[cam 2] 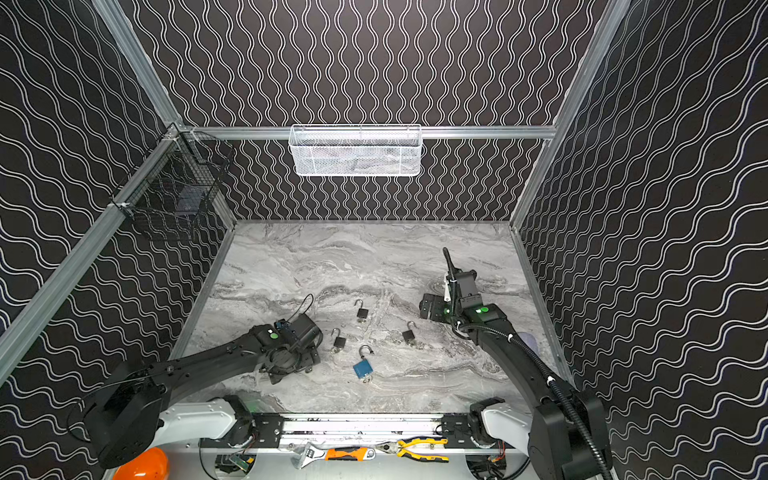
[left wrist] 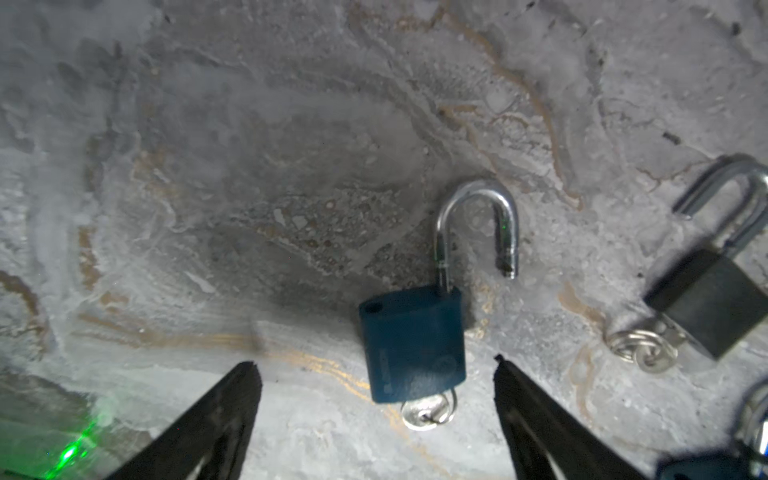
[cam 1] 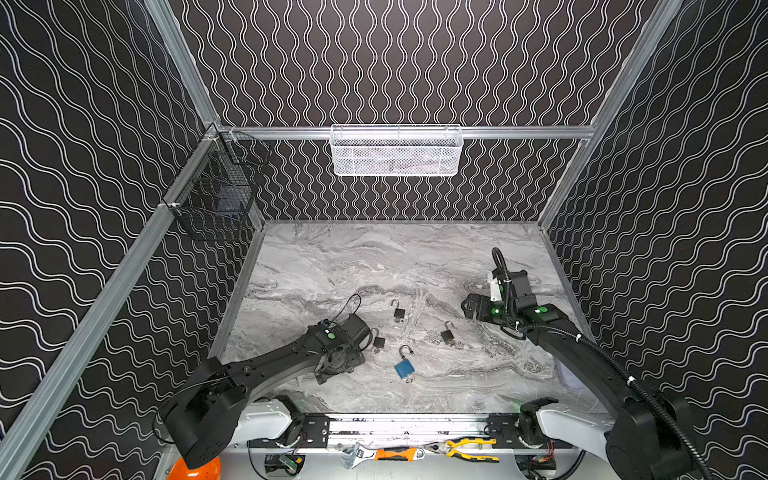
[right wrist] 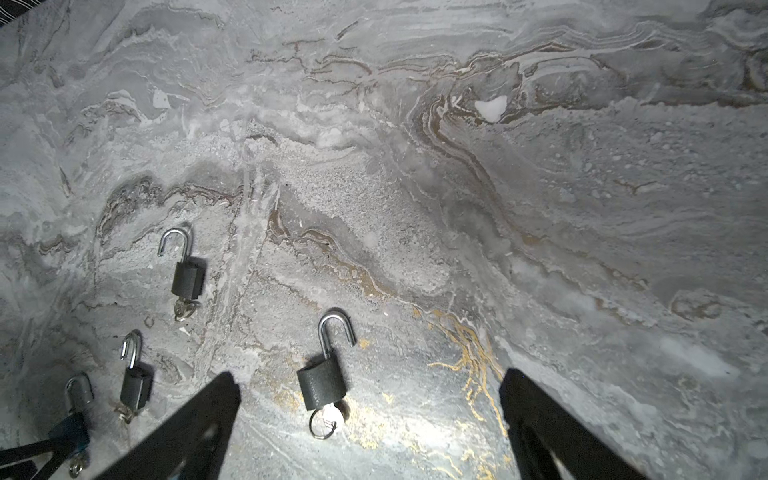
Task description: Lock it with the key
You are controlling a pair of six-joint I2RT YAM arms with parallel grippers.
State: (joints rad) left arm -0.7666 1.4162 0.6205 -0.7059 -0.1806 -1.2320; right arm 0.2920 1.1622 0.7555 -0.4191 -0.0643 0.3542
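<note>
The table top (cam 1: 374,257) is grey marble with white bands and ochre veins. The walls (cam 1: 374,62) are black with a white wavy-line pattern. Each blue padlock (cam 1: 404,368) has a silver shackle and a silver key (left wrist: 428,411). The three dark grey padlocks (cam 1: 399,313) (cam 1: 378,342) (cam 1: 447,336) have silver shackles. The mesh basket (cam 1: 395,151) is white and the wire basket (cam 1: 216,195) is black. The wrench (cam 1: 395,454) has an orange handle. The pliers (cam 1: 473,449) have yellow and black handles.

Left wrist view: a black padlock (left wrist: 706,307) runs off the frame's edge, and a blue padlock (left wrist: 702,469) shows only a sliver. Right wrist view: the left gripper's fingers partly cover the other blue padlock. Both top views: a dark object (cam 1: 226,203) inside the black wire basket (cam 1: 199,195) is too dim to identify (the white mesh basket (cam 1: 395,129) blurs its contents too); an orange object (cam 1: 195,469) is cut off at the bottom edge.
</note>
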